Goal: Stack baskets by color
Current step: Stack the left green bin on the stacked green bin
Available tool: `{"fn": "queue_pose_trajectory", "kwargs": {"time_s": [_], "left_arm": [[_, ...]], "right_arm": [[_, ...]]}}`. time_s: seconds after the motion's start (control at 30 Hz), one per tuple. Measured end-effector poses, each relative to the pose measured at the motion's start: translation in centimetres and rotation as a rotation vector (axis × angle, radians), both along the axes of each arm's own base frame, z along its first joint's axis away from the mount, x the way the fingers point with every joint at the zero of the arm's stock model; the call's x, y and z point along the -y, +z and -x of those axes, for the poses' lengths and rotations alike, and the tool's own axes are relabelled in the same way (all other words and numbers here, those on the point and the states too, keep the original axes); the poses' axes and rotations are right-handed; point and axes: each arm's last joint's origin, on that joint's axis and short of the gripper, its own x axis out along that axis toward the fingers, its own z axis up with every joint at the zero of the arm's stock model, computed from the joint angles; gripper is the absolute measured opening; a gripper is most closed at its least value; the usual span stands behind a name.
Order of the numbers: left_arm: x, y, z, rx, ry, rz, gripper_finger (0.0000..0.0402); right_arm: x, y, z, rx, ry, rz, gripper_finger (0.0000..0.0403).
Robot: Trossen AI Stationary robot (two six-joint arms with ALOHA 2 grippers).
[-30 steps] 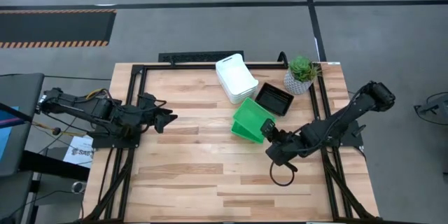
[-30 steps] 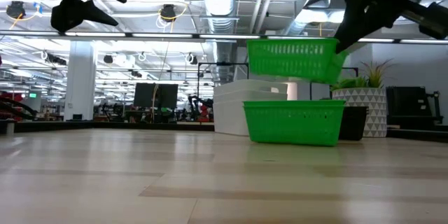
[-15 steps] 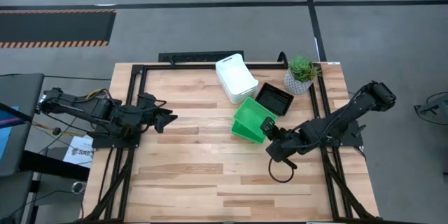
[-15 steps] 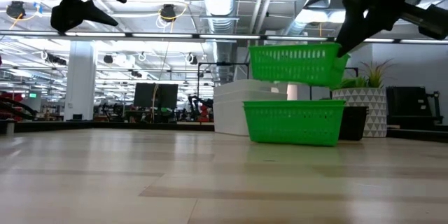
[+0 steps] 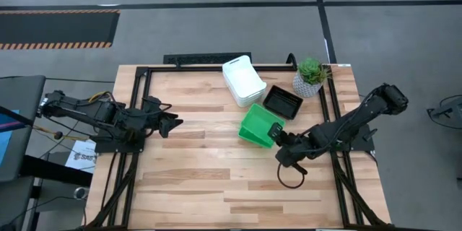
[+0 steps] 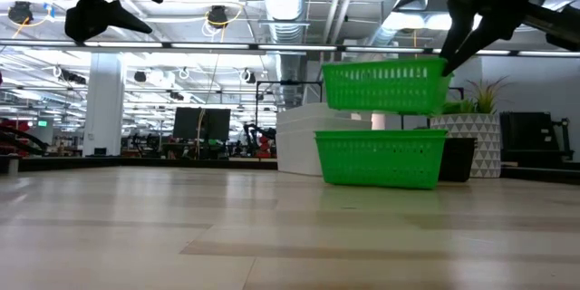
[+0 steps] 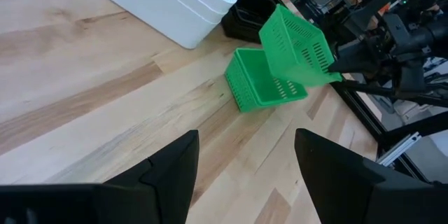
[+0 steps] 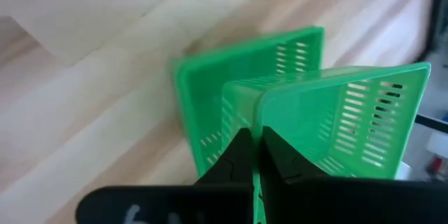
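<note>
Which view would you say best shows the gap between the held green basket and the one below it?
The low view: held basket hangs level, clear of the green basket on the table. High and right wrist views overlap them; the left wrist view shows them small. Right gripper pinches its wall.

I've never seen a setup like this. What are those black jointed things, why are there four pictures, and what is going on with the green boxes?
They are two robot arms at a wooden table, each ending in a two-finger gripper. One camera looks straight down, one sits at table height, and one rides on each wrist.

The right gripper is shut on the rim of a green basket and holds it in the air, right above a second green basket standing on the table. The left gripper waits open at the left side, holding nothing.

Behind the green ones stand a stack of white baskets, black basket and a small potted plant.
</note>
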Motion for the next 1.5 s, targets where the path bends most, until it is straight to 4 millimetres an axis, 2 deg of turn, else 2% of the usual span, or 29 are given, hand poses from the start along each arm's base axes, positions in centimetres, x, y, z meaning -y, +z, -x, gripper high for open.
{"fn": "queue_pose_trajectory", "kwargs": {"time_s": [0.17,0.53,0.97,1.17,1.3,1.5], "left_arm": [[0.0,0.0,0.0,0.0,0.0,0.0,0.0224],[0.0,0.0,0.0,0.001,0.0,0.001,0.0224],[0.0,0.0,0.0,-0.001,-0.005,-0.004,0.0224],[0.0,0.0,0.0,-0.003,-0.008,-0.011,0.0224],[0.0,0.0,0.0,-0.006,-0.012,-0.021,0.0224],[0.0,0.0,0.0,-0.004,-0.008,-0.014,0.0224]], "right_arm": [[0.1,-0.2,-0.1,-0.026,0.024,-0.031,0.0021],[1.0,-2.9,0.7,-0.116,0.039,0.009,0.0039],[0.3,-2.9,1.1,-0.126,0.116,0.033,0.0077],[0.2,-2.9,1.0,-0.096,0.063,0.011,0.0094],[-0.2,-2.2,1.0,-0.045,0.0,-0.004,0.0109],[-1.4,0.6,0.2,0.123,-0.125,-0.088,0.0129]]}}
